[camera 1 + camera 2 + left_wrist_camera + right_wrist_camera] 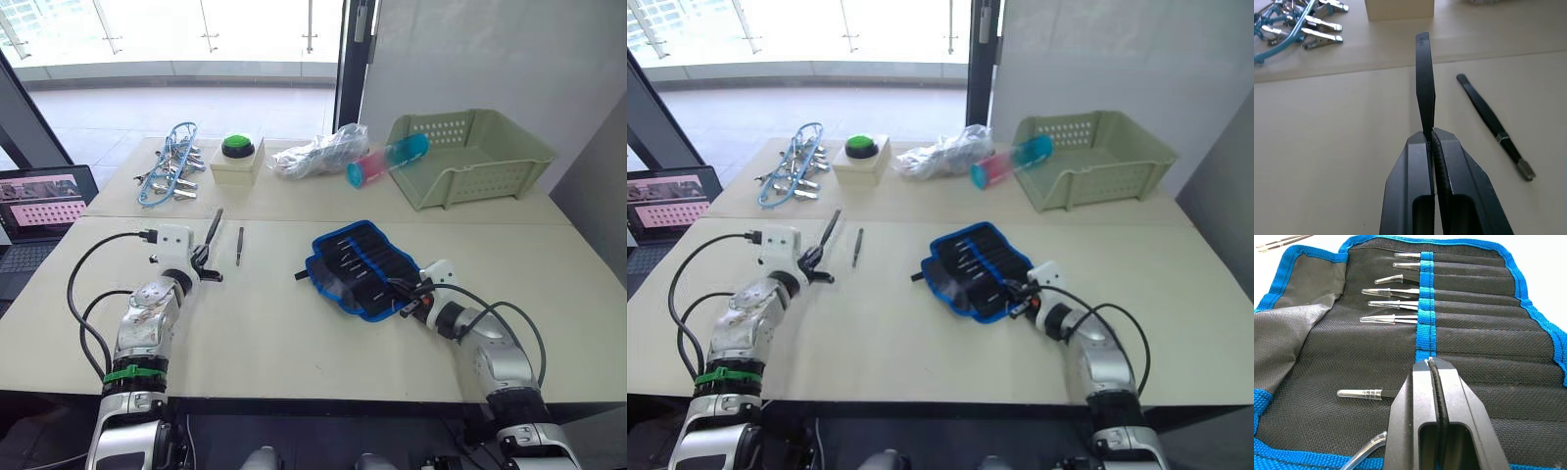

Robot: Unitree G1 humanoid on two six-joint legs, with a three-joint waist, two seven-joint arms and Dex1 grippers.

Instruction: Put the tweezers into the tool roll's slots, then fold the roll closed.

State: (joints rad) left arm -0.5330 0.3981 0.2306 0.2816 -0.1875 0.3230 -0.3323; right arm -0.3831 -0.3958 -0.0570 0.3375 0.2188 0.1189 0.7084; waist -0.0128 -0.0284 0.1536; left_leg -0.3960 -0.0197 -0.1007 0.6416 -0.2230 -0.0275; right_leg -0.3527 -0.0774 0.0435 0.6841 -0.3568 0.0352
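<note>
Beige laminate covers the table (pixel 294 333), where a green plastic basket (pixel 470 157) sits at the far right. The tool roll (pixel 364 266) lies open right of centre, blue-trimmed, with several tweezers (pixel 1388 303) already tucked in the slots (pixel 1474 318), their capped tips showing. The right end effector (pixel 1431 363), fingers pressed together, rests over the roll's near edge. On the left, the left end effector (pixel 1431 134) pinches one tweezer (pixel 1424 83) that sticks out beyond its fingertips, while another loose tweezer (pixel 239 245) lies on the table just beside it. Silver clips with blue cord (pixel 171 164) sit at the far left.
</note>
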